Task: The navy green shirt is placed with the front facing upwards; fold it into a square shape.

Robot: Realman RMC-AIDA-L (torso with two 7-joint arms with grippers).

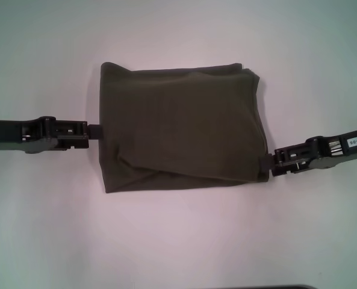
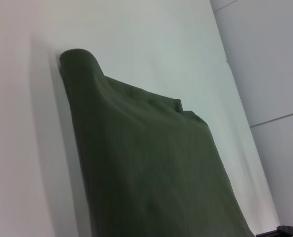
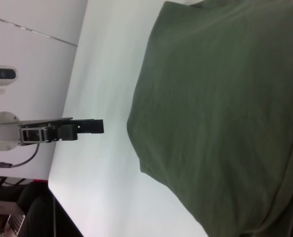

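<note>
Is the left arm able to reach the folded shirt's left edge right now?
Probably yes: the left end effector sits right beside the navy green shirt, level with its left edge, with nothing lying between them.

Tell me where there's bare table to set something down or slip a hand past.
Bare table lies along the near side below the shirt, across the far side above it, and in the corners. The sides are crowded: the left gripper sits at the shirt's left edge, the right gripper at its right edge.
</note>
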